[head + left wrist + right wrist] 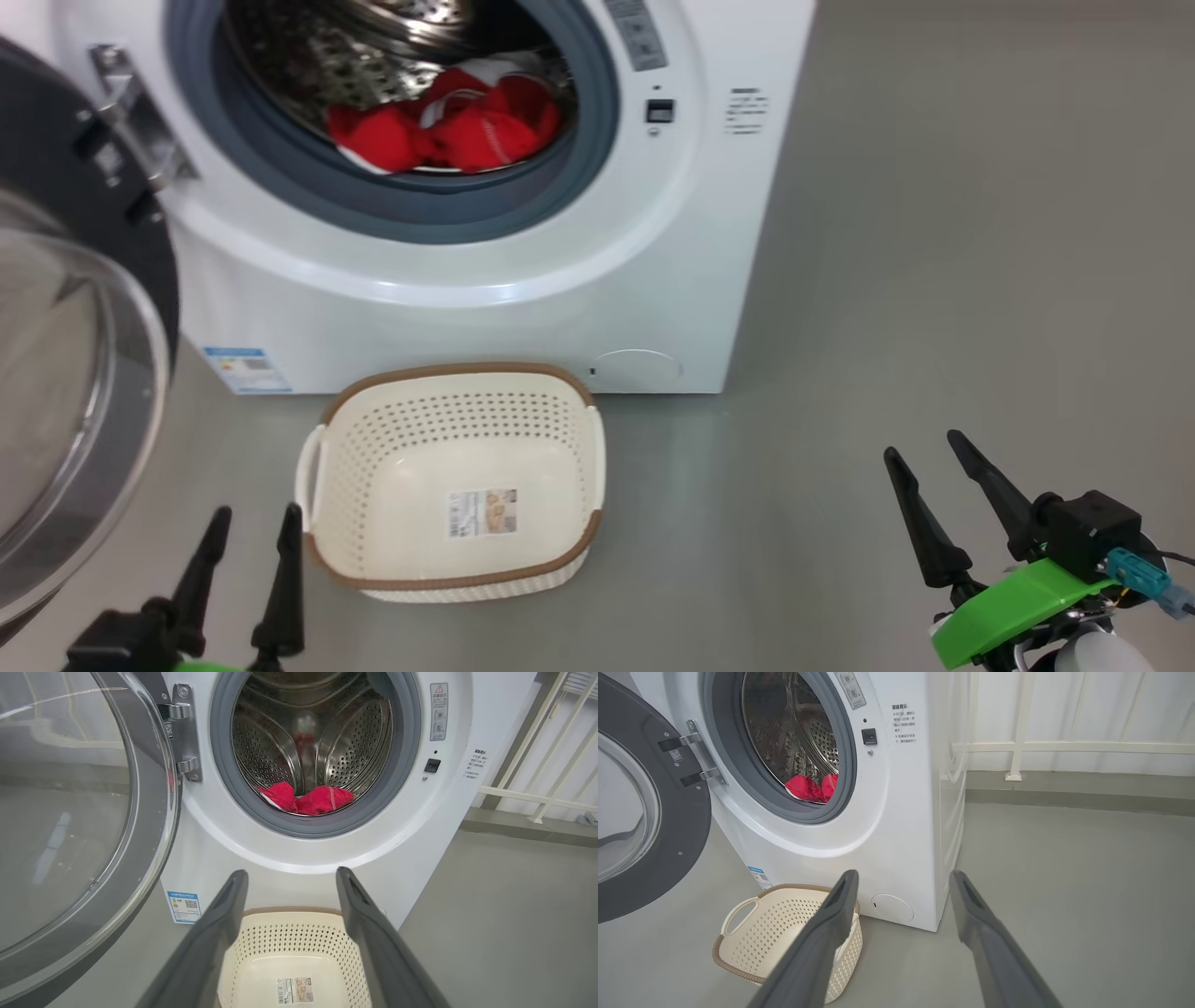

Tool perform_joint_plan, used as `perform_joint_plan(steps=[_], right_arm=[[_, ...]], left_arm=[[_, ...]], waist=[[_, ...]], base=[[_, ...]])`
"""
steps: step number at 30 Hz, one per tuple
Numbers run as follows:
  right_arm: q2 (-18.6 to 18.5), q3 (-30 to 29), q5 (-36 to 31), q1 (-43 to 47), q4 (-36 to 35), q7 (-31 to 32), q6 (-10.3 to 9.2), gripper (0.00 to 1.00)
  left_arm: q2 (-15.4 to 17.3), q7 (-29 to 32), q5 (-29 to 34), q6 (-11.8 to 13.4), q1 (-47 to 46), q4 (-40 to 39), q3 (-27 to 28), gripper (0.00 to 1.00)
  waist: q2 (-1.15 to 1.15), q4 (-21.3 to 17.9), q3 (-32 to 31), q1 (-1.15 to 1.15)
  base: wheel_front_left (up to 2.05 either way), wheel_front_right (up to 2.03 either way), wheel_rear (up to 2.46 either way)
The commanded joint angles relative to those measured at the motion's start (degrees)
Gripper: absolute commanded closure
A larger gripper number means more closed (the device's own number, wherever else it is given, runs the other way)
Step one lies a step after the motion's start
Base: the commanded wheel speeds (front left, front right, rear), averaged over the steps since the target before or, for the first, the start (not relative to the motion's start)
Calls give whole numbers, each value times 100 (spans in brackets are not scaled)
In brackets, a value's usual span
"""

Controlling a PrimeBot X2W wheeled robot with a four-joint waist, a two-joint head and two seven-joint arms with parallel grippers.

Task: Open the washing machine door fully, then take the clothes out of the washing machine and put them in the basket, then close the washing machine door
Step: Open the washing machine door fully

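Observation:
The white washing machine [485, 317] stands with its door [75, 373] swung wide to the left, glass bowl facing out. Red clothes [448, 126] with white trim lie at the drum's front lip, also seen as clothes [306, 800] and clothes [810, 787]. The cream basket [355, 448] sits on the floor right before the machine, with only a paper label on its bottom. My left gripper [250, 525] is open at the lower left, beside the basket's left handle. My right gripper [926, 446] is open at the lower right, over bare floor. Both hold nothing.
Grey floor [934, 280] stretches to the right of the machine. A white railing [1064, 749] and a pale wall run behind it. The open door [70, 826] takes up the space at the left, close to my left arm.

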Motion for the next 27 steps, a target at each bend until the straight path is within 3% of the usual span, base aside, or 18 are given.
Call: perform_joint_plan(steps=[1, 13, 27], right_arm=[[-38, 46, -46, 39, -156, -68, 9, 0], [-71, -125, -47, 171, -222, -68, 9, 0], [-43, -317, -75, 316, -274, -68, 9, 0]], left_arm=[[171, -29, -40, -16, 12, -137, 174, 0], [113, -29, -128, -16, 199, -172, 191, 0], [102, -29, -168, -16, 259, -190, 229, 0]], waist=[[0, -249, -25, 0], [0, -714, -73, 0], [0, -796, -88, 0]], base=[[0, 0, 0], [0, 0, 0], [0, 0, 0]])
